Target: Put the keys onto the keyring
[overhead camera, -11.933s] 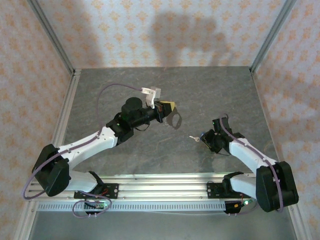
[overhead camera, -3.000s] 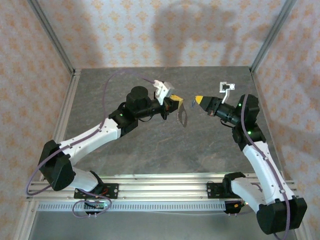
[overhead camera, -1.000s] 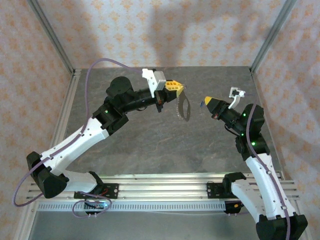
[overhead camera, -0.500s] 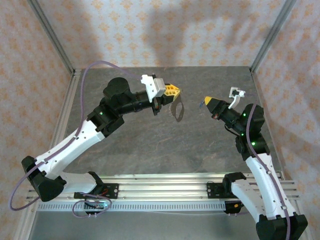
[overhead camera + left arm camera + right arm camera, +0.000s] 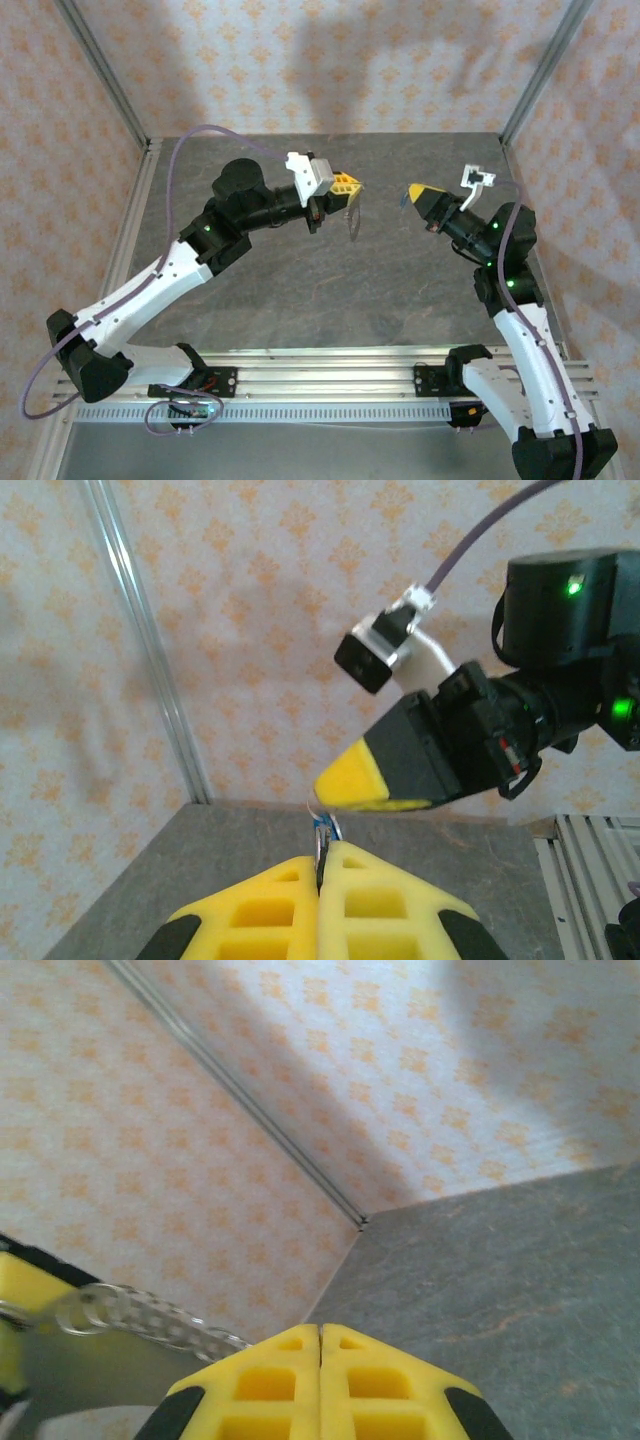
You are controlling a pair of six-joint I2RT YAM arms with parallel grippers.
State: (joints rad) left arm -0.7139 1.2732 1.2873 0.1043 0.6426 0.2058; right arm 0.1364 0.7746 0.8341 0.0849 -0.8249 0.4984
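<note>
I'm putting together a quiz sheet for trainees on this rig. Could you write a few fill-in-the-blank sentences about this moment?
1. The left pincer and the right pincer both have ____ fingers.
2. The keyring hangs from the pincer of the ____ arm.
3. The key at the right pincer's tip has a ____ head.

Missing words: yellow; left; blue.

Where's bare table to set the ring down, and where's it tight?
Bare: table middle, between left arm, right arm and base rail; also the strip along the back wall. Tight: the gap between the left fingers, holding the keyring, and the right fingers, holding the key.
</note>
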